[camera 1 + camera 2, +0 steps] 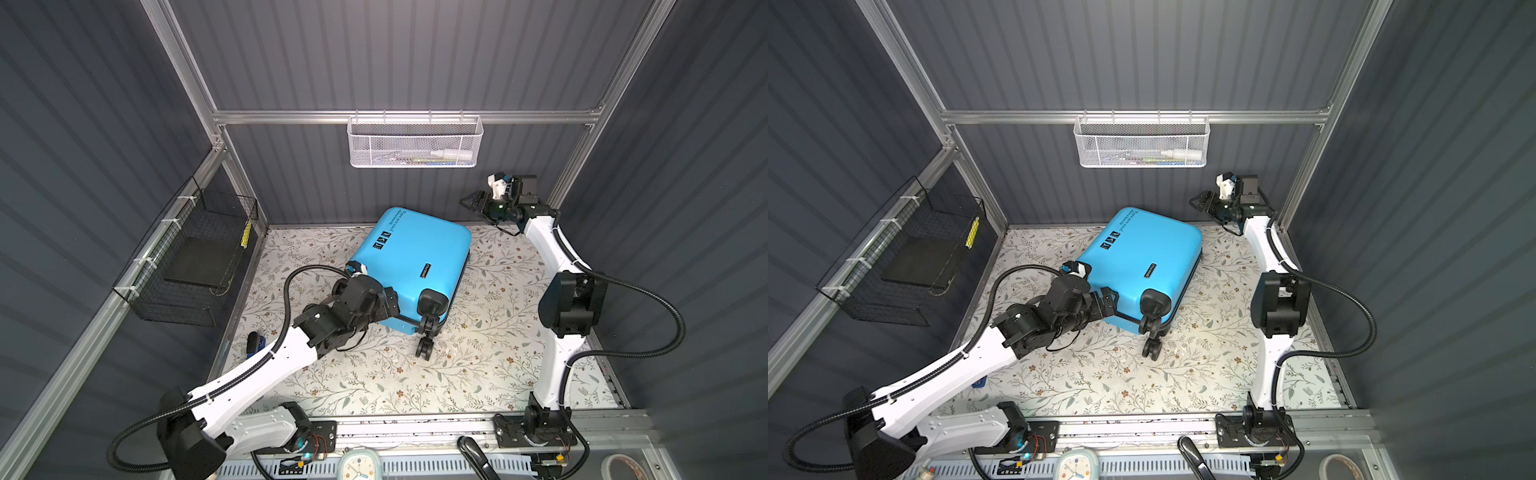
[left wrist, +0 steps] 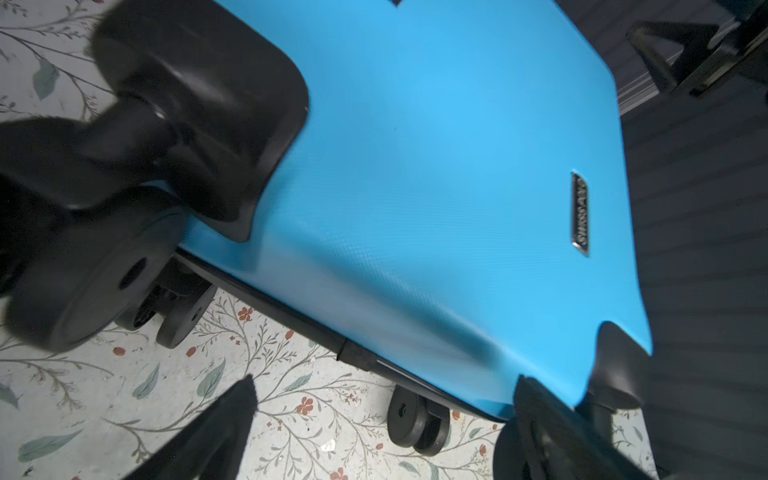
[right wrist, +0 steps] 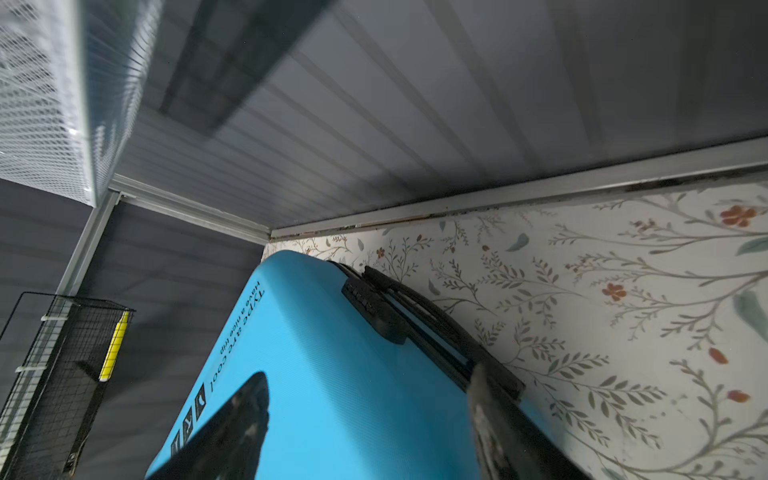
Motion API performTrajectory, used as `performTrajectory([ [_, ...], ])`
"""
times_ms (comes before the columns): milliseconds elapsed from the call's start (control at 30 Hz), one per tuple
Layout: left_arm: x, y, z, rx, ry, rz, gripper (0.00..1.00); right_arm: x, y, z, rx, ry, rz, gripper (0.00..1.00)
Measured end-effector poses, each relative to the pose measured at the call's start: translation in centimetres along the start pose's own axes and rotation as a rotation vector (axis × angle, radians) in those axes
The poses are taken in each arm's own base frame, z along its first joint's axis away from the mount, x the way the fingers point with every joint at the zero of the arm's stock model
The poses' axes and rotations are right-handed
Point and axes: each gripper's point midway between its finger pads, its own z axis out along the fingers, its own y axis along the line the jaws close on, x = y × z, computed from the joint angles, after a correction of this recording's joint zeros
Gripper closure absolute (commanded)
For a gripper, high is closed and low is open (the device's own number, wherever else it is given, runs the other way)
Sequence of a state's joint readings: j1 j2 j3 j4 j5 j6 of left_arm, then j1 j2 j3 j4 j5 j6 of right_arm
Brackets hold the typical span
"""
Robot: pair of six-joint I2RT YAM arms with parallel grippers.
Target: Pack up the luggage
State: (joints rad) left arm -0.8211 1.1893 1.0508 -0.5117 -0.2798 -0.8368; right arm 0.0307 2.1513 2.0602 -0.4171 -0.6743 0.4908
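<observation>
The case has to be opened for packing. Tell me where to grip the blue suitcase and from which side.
I would grip the black handle on the suitcase, coming from the right with the right gripper. The case lies flat and closed on the table. Its smooth shell offers no hold, while that raised handle sits on the short back end, opposite the wheels.

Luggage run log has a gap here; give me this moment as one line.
luggage: closed, lying on table | left tool: open, at wheel end | right tool: open, raised, empty
</observation>
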Motion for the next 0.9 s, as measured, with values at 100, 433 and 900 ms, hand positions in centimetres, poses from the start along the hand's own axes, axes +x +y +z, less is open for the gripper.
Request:
performTrajectory([
  [100, -0.6, -0.5, 0.7, 0.034, 0.016, 0.007, 0.0, 1.2, -0.4, 0.9, -0.038, 0.052, 0.022, 0.26],
  [433, -2.6, -0.3, 2.1, 0.086, 0.034, 0.018, 0.0, 4.0, 2.1, 0.5, -0.16, 0.124, -0.024, 0.29],
  [900, -4.3, 0.6, 3.0, 0.087, 0.071, 0.061, 0.0, 12.6, 7.2, -3.8, -0.316, 0.14, -0.101, 0.33],
])
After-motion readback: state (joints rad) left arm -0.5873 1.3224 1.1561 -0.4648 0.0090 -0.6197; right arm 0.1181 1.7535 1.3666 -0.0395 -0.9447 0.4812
